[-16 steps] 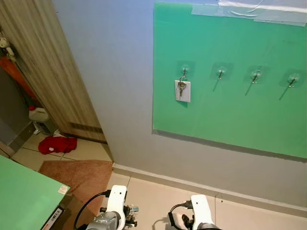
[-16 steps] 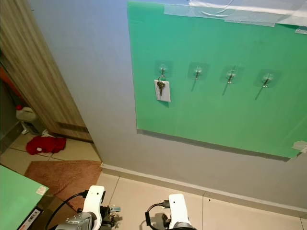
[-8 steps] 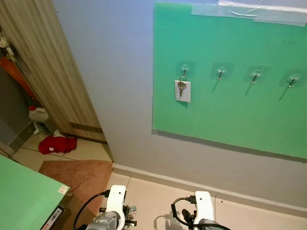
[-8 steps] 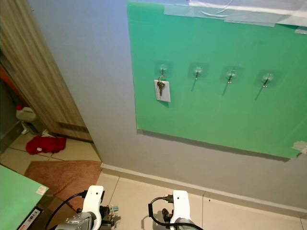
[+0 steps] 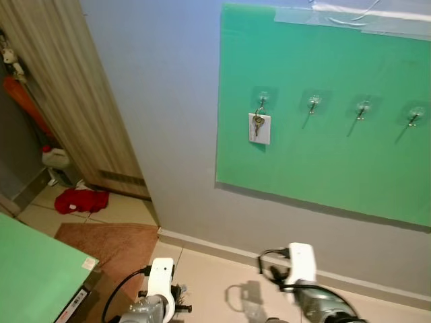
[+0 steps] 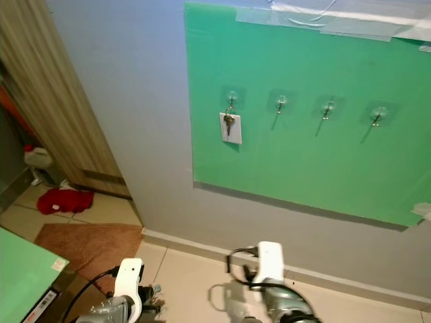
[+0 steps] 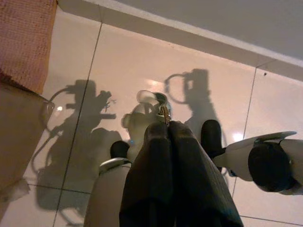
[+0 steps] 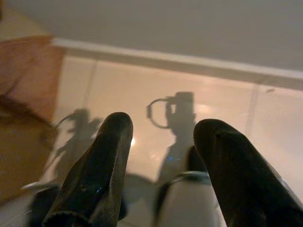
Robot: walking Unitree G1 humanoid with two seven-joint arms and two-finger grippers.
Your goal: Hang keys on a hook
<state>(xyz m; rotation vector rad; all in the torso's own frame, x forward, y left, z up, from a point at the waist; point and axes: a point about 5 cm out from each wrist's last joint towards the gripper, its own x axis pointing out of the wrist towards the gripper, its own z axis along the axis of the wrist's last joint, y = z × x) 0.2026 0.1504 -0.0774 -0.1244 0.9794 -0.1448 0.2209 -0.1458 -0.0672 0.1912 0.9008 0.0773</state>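
Start at your left hand (image 7: 166, 130): its two black fingers are pressed together on a key (image 7: 164, 112), whose tip pokes out just beyond the fingertips with the floor tiles (image 7: 128, 61) behind it, so the thing you must hang is already gripped there, low and pointing down. Everything you need lies up and forward from that hand, on the green board (image 5: 323, 175) fixed to the grey wall (image 5: 168, 121). The first hook (image 5: 262, 99) along the row, the one nearest your left side, already carries a set of keys with a white tag (image 5: 259, 128) hanging straight down beneath it. Next to it, further right, the second hook (image 5: 312, 103), third hook (image 5: 363, 107) and fourth hook (image 5: 415, 114) stand bare. I judge the second hook the shortest reach for the left arm: raise the key well above its present height and bring it slightly rightward. Your right hand (image 8: 163, 161) hangs released, fingers spread apart over the floor, holding nothing.
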